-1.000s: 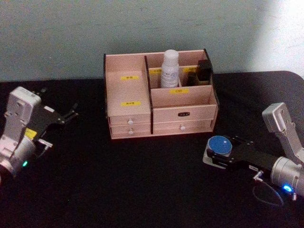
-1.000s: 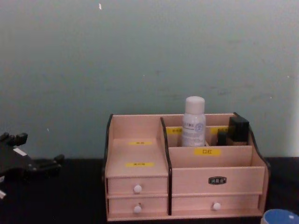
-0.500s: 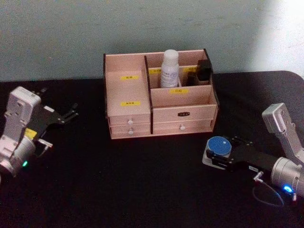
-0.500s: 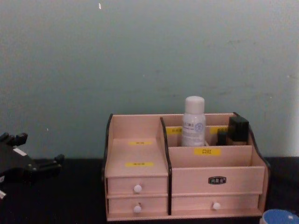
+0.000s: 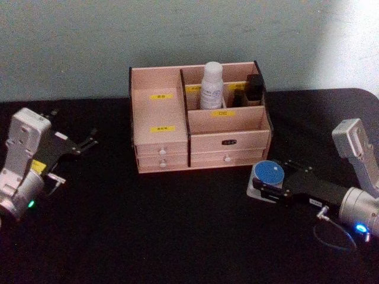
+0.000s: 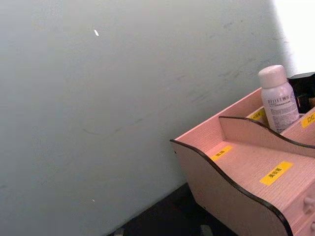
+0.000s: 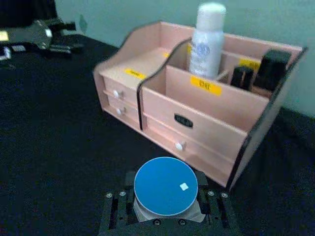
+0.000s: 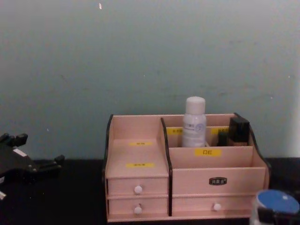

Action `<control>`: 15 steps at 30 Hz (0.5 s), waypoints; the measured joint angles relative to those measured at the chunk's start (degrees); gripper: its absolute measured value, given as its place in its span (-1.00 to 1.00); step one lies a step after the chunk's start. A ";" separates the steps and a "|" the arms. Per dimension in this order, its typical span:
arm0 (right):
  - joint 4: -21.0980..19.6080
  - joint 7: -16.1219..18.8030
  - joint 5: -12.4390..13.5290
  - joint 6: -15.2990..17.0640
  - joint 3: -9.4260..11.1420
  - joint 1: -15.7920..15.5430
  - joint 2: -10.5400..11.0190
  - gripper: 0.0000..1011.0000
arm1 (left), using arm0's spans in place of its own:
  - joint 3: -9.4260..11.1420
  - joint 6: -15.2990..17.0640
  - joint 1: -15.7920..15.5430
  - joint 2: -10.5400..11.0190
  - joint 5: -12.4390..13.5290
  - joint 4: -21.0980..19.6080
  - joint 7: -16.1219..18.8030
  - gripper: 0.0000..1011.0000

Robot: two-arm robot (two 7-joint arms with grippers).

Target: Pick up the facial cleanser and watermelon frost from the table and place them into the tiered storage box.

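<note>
Up close, right pincer (image 7: 166, 212) grips blue-lidded jar (image 7: 166, 186) before tiered storage box (image 7: 206, 123).

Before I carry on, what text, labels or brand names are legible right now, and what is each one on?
"BELIETING" or close to it, uncertain: on the white bottle in the tiered storage box.
"口红": yellow label on the box's front right compartment.
Other yellow labels: too blurred to read.
Dark drawer plate: unreadable.
Blue-lidded jar in the right tool: no text.
</note>
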 joint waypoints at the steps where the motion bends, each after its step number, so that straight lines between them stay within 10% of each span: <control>1: -0.38 0.24 0.13 -0.13 -0.08 0.25 0.17 0.44 | 0.00 0.00 0.01 0.00 0.00 0.00 0.00 0.98; 15: -1.10 2.02 -0.13 -1.38 -2.48 4.66 -0.10 0.44 | 0.00 0.00 0.00 0.00 0.00 0.00 0.00 0.98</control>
